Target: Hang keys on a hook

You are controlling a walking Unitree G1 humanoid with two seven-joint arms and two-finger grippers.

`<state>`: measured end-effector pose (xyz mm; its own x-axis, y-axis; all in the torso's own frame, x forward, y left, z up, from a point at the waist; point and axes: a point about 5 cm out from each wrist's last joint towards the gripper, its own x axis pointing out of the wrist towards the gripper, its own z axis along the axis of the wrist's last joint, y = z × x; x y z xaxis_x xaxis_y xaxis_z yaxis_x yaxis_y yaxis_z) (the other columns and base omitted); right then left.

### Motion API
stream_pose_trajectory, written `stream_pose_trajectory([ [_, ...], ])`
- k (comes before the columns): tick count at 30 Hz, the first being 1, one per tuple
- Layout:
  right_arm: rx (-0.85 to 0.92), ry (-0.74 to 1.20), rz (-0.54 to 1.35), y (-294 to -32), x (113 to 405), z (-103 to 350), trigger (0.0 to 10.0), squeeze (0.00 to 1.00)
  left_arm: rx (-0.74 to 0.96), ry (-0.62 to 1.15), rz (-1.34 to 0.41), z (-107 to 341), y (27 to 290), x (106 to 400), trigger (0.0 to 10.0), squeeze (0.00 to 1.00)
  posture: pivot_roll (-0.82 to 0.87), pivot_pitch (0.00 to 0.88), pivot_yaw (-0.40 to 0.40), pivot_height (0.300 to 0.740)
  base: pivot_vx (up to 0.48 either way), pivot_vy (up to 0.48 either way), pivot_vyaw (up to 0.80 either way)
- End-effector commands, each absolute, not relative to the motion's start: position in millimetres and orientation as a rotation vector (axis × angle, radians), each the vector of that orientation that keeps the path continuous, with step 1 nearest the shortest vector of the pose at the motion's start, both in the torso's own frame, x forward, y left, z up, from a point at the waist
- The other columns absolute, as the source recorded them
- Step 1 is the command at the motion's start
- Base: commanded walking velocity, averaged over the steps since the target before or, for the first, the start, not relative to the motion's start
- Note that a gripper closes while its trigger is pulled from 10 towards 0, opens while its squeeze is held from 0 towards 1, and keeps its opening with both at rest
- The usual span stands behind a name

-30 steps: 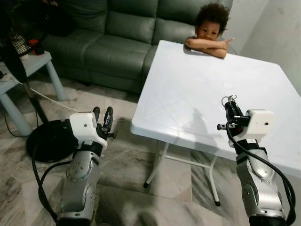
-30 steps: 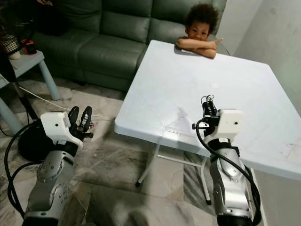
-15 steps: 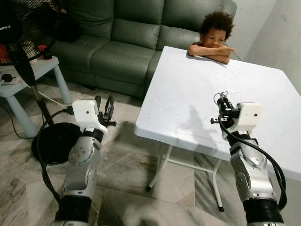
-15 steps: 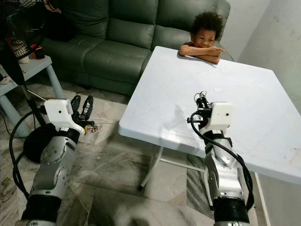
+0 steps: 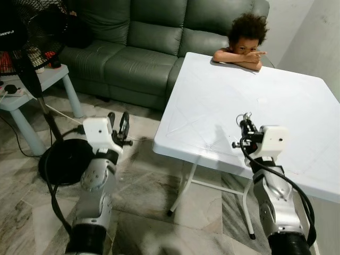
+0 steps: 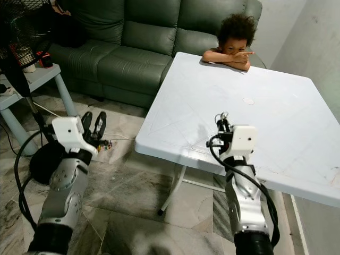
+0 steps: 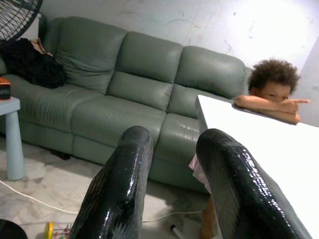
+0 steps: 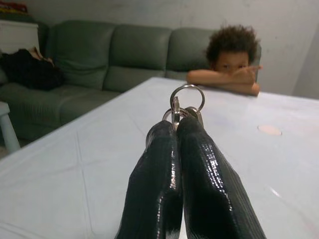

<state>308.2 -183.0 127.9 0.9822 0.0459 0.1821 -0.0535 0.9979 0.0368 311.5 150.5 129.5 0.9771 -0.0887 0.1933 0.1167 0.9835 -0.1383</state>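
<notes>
Keys [image 8: 185, 105]: small bunch of silver rings, pinched at tips of my right gripper [image 5: 245, 126], centre-right of head frame, over near edge of white table [image 5: 297, 101]. Right fingers pressed together on keys. My left gripper [image 5: 118, 121] centre-left, above floor, fingers apart, holding nothing. Person [image 5: 247, 38] leaned on table's far edge, top right. Green sofa [image 5: 143, 48] upper left.

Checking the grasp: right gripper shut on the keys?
Shut. Right gripper fingers press together, and the keys stick out from their tips.
</notes>
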Motion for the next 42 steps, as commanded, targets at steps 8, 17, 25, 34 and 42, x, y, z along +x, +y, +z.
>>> stream_pose_trajectory([
  [8, 0.034, -0.157, 0.032, -180.3, 297.3, 119.4, 10.0, 0.00, -0.131, -0.171, -0.113, 126.2, 152.9, 310.6, 10.0, 0.00, 0.10, 0.000, -0.072, 0.740, 0.000, 0.000, -0.58],
  [17, 0.037, -0.093, -0.016, -187.7, 287.6, 98.7, 10.0, 0.00, -0.152, -0.110, -0.100, 105.6, 155.4, 305.1, 10.0, 0.00, 0.10, 0.000, -0.061, 0.740, 0.000, 0.000, -0.73],
  [25, 0.042, -0.096, -0.013, -187.5, 289.2, 97.7, 10.0, 0.00, -0.154, -0.089, -0.094, 99.0, 159.1, 307.8, 10.0, 0.00, 0.10, 0.000, -0.049, 0.740, 0.000, 0.000, -0.73],
  [34, 0.034, -0.107, 0.005, -186.0, 296.9, 103.1, 10.0, 0.00, -0.144, -0.132, -0.114, 110.8, 159.7, 319.4, 10.0, 0.00, 0.10, 0.000, -0.045, 0.740, 0.000, 0.000, -0.73],
  [42, 0.032, -0.110, 0.021, -185.1, 299.0, 104.2, 10.0, 0.00, -0.132, -0.147, -0.120, 114.4, 160.3, 323.4, 10.0, 0.00, 0.10, 0.000, -0.049, 0.740, 0.000, 0.000, -0.72],
])
